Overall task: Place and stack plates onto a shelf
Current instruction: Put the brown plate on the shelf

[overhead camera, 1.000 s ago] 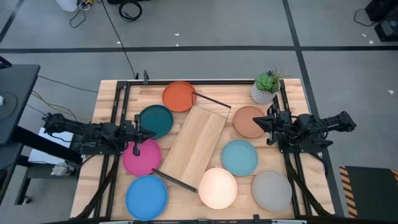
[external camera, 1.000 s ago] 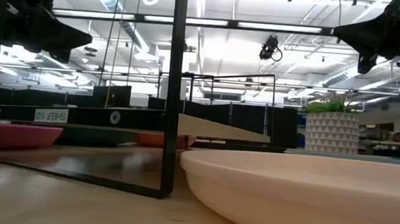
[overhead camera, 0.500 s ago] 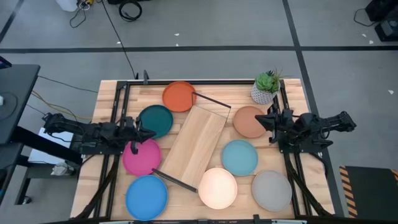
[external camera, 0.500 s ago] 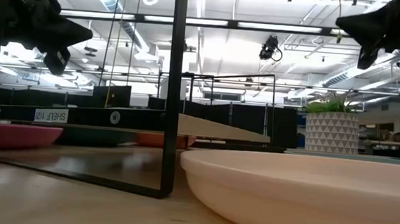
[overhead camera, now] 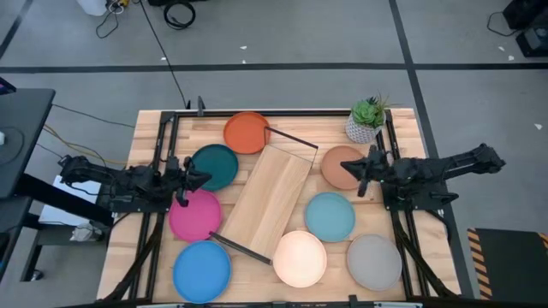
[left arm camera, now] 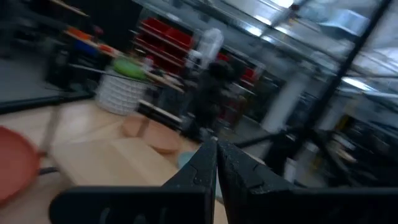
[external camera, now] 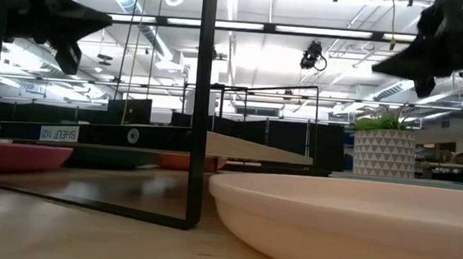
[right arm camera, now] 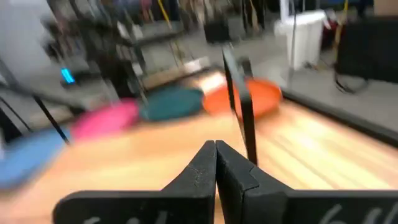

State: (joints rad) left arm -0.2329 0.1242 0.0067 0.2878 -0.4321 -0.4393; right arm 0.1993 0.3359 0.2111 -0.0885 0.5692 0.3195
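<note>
Slatted tabletop (overhead camera: 144,137): left gripper (overhead camera: 195,178) clenched empty above teal plate (overhead camera: 216,164); right gripper (overhead camera: 363,166) clenched empty above brown plate (overhead camera: 341,168).

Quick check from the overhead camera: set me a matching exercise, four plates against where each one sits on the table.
Plates:
1. orange plate
2. grey plate
3. bright blue plate
4. brown plate

Places:
A. bottom-left corner in the picture
B. by the potted plant
C. at the shelf's far end
D. bottom-right corner in the picture

Pairs: 1-C, 2-D, 3-A, 4-B
</note>
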